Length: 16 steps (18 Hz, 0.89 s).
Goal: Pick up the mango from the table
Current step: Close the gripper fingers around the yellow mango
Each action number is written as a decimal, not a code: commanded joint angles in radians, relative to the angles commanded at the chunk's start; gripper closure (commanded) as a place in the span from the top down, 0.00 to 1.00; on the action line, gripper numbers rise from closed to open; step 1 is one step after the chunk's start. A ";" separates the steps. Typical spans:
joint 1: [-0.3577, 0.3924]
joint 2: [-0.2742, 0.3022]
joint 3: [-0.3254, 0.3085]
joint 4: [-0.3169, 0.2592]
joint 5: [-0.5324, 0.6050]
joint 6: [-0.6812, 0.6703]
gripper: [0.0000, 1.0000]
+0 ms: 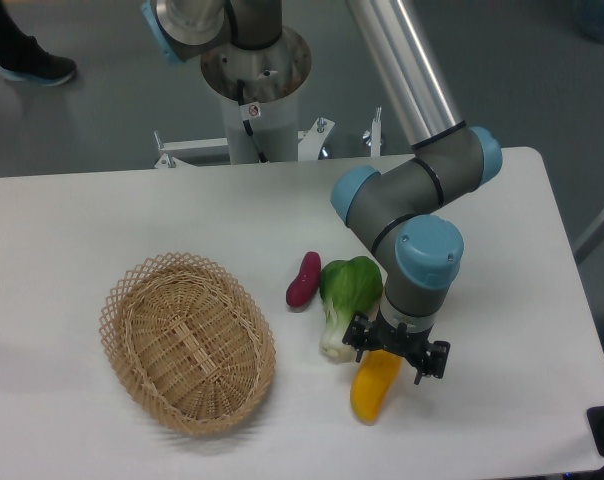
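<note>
The mango (373,387) is an elongated yellow fruit, orange toward its lower end, lying on the white table (102,210) near the front right. My gripper (395,358) is directly over the mango's upper end, with its black fingers on either side of it. The fingertips are in view, and they do not press on the fruit. The mango's lower end appears to rest on the table.
A green bok choy (346,297) lies just left of the gripper, touching the mango's upper end. A purple sweet potato (304,279) lies left of it. A woven wicker basket (187,340) stands at the front left. The table's front edge is close below the mango.
</note>
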 joint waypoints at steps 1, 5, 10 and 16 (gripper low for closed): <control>0.000 -0.002 0.000 0.002 0.000 0.000 1.00; -0.014 -0.008 -0.005 0.008 0.000 -0.003 1.00; -0.014 -0.009 -0.031 0.060 0.005 -0.002 1.00; -0.015 -0.009 -0.040 0.069 0.051 -0.003 0.82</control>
